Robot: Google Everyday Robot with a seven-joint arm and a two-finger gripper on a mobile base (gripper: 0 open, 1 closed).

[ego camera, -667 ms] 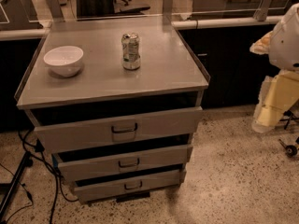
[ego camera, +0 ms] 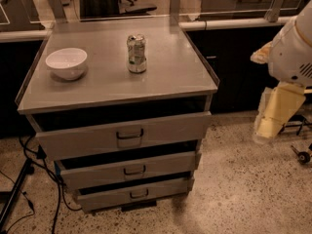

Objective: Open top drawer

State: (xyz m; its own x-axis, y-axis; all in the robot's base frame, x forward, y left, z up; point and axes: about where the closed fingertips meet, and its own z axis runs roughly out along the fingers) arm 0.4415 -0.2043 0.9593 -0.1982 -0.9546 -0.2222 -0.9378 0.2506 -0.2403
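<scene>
The top drawer (ego camera: 161, 130) is the tallest grey front panel of the metal cabinet, with a small dark loop handle (ego camera: 129, 134) at its centre. It stands slightly out, with a dark gap between it and the cabinet top. My gripper (ego camera: 269, 121) hangs as a cream-coloured end below the white arm (ego camera: 292, 52) at the right edge. It is well to the right of the cabinet, about level with the top drawer and apart from it.
Two narrower drawers (ego camera: 131, 169) (ego camera: 136, 193) sit below, also slightly out. A white bowl (ego camera: 67, 62) and a drink can (ego camera: 136, 52) stand on the cabinet top (ego camera: 175, 72). Cables and a stand leg (ego camera: 19, 184) lie at the lower left. Speckled floor lies to the right.
My arm and gripper have shifted slightly left and down at the right edge. The drawers, bowl and can have not moved.
</scene>
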